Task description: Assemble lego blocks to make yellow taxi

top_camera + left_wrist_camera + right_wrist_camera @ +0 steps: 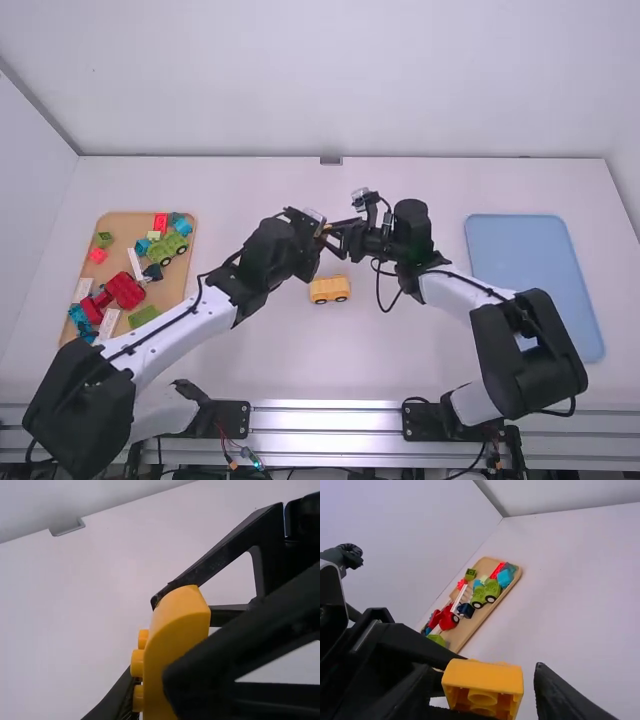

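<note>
Along the table's near edge, metal rails [325, 421] are mounted. Toward the left edge, angular blocks and small wheeled vehicles are held in a tan, round-cornered tray [125, 222]; toward the right edge, a smooth blue tray [530, 270] is set. Between the trays, a yellow car body [330, 287] is stood on dark round wheels. Farther out, above the table, a yellow plastic block [175, 630] is pinched in the left gripper [318, 240] (its studs round, one end curved, its underside hollow with tubes). It is straddled by the right gripper [337, 234], spread wide, with gaps left at the block's sides
</note>
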`<state>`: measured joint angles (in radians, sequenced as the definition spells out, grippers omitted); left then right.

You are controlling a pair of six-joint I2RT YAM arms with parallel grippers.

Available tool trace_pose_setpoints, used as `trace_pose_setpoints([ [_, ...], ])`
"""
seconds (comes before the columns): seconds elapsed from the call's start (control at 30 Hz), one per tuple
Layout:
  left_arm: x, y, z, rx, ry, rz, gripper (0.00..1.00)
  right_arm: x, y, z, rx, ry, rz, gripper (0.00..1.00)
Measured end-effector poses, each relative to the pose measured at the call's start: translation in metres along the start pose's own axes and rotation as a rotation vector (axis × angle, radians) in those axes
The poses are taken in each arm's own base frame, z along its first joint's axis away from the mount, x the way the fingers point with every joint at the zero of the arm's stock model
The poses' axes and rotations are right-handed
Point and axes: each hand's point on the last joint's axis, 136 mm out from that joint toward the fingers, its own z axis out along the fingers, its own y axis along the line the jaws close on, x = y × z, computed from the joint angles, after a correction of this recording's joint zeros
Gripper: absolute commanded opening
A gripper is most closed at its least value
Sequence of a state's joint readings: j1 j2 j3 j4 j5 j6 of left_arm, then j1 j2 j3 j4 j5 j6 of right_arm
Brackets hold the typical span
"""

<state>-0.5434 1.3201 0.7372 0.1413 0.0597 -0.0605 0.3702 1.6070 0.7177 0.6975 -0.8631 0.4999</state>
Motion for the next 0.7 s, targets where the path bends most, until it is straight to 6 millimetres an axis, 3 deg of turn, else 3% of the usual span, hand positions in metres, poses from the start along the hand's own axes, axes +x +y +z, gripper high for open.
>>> trace_pose_setpoints([
  [0.13,-0.002,0.0,0.0,0.0,-0.006,0.001,0.26,0.0,-0.001,0.0,0.003,0.0,0.001,0.39],
  [0.17,-0.001,0.0,0.0,0.0,-0.006,0.001,0.33,0.0,0.0,0.0,0.002,0.0,-0.001,0.37],
  [0.2,-0.001,0.0,0.0,0.0,-0.006,0.001,0.42,0.0,-0.001,0.0,0.003,-0.001,0.0,0.36],
  [0.23,-0.001,0.0,0.0,0.0,-0.006,0.005,0.68,0.0,-0.001,0.0,0.003,0.0,0.0,0.33],
  [0.27,-0.001,0.0,0.0,0.0,-0.006,-0.003,0.76,0.0,0.0,0.0,0.002,0.0,0.0,0.32],
  [0.3,-0.001,0.0,0.0,0.0,-0.004,-0.002,0.9,0.0,0.0,0.0,0.002,-0.002,-0.002,0.31],
  [0.33,-0.001,0.0,0.0,0.0,-0.003,0.0,0.97,-0.001,0.0,0.0,0.001,-0.004,-0.006,0.29],
  [0.4,-0.001,0.0,0.0,0.0,-0.005,-0.003,1.0,-0.003,0.0,-0.001,-0.001,-0.012,-0.013,0.24],
  [0.6,-0.008,0.003,0.0,-0.019,-0.034,0.002,0.99,-0.012,-0.001,-0.004,0.0,-0.04,-0.036,0.2],
  [0.7,0.006,0.013,-0.001,-0.073,0.023,-0.002,0.99,-0.016,-0.003,-0.007,0.004,-0.053,-0.044,0.2],
])
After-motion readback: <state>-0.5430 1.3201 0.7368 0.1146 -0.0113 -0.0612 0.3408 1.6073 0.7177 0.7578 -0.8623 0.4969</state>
